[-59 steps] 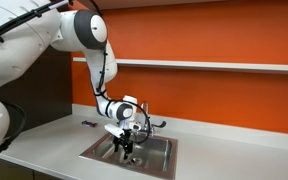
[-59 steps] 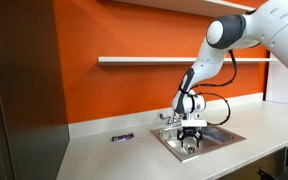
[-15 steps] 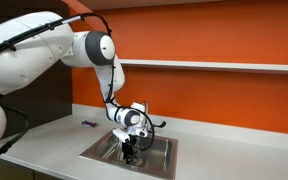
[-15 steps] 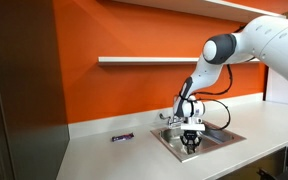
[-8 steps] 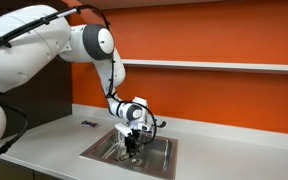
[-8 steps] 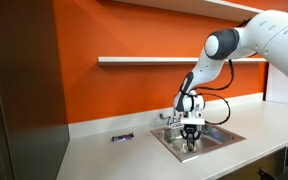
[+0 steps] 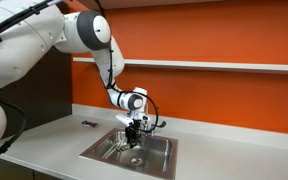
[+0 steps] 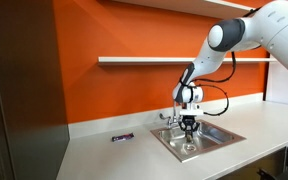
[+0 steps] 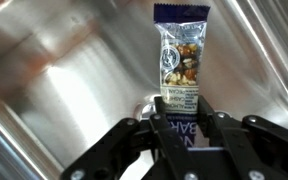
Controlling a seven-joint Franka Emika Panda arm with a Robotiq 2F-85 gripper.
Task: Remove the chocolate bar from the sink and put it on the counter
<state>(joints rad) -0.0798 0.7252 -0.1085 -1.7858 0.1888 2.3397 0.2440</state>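
Note:
In the wrist view my gripper (image 9: 184, 110) is shut on the lower end of the chocolate bar (image 9: 181, 55). The bar has a dark blue wrapper with a picture of nuts and sticks out past the fingertips. Behind it lies the steel floor of the sink (image 9: 54, 80). In both exterior views the gripper (image 7: 134, 128) (image 8: 189, 128) points down, hanging above the basin at about rim height. The sink (image 7: 96, 152) (image 8: 168, 141) is set into the pale counter (image 7: 44, 140) (image 8: 114, 158). The bar is too small to make out in the exterior views.
A chrome faucet (image 7: 155, 124) stands at the back rim of the sink, close to the gripper. A small dark purple wrapped item (image 7: 87, 124) (image 8: 122, 137) lies on the counter beside the sink. An orange wall with a narrow shelf (image 7: 214, 66) runs behind.
The arm has lifted: the gripper, low inside the basin a second ago, now hangs higher above it with the bar held.

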